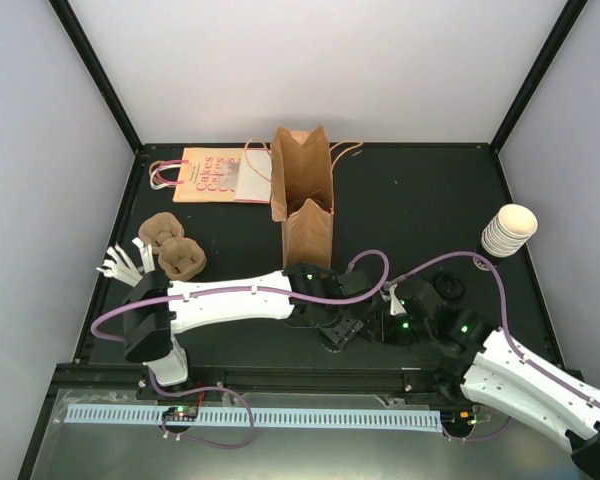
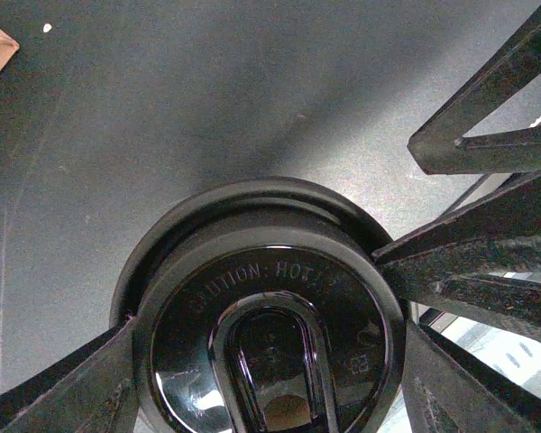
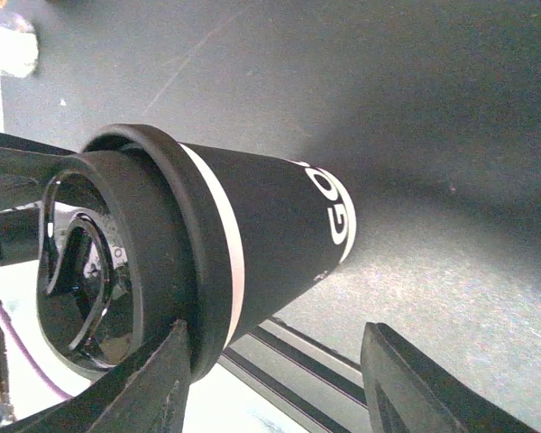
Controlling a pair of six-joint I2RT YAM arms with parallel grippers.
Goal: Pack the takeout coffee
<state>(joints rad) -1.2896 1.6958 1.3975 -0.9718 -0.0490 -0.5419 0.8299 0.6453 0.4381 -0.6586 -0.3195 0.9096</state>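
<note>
Left fingers (image 2: pixel 77 392) clasping takeout coffee (image 2: pixel 270 298), right fingers (image 3: pixel 149 388) parted beside it

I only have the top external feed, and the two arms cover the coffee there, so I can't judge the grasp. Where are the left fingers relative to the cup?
Observer: The left wrist view looks straight onto the black lid of the takeout coffee. The left gripper has its fingers against opposite sides of the lid's rim.
Operator: And the right side?
Observer: In the right wrist view, the right gripper has its fingers apart. One tip is at the lid's rim and the other is clear of the dark cup wall.
</note>
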